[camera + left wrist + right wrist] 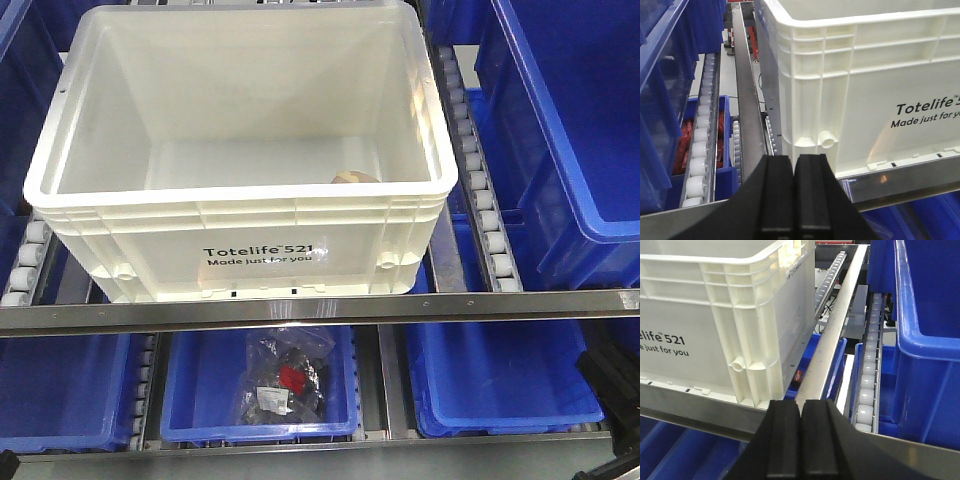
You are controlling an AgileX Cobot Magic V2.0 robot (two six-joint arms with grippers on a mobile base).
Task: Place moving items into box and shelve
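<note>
The white box (240, 175) printed "Totelife 521 Made just for you" sits on the roller tracks of a metal shelf (320, 308), its printed front wall just behind the shelf's front rail. Only the front-facing view looks down into the box: there a pinkish-brown toy (355, 178) peeks above the near rim, lying on the box floor in the near right corner, mostly hidden by the front wall; whether a second toy lies inside cannot be told. That view also shows, below the box on the lower level, a blue bin (258, 385) holding a clear bag of dark parts with a red piece (285, 385), and large blue bins (560, 130) to the right of the box. Part of the right claw shows at the lower right edge of that view. The left wrist view shows the left claw (793, 195) in front of the box's left front corner, its black fingers pressed together with nothing between them, apart from the box. It alone shows a low bin of red items (685, 145) to the left of the box. The right wrist view shows the right claw (800, 440) likewise closed on nothing, in front of the box's right front corner, with a roller track (870, 375) to the right of the box.
</note>
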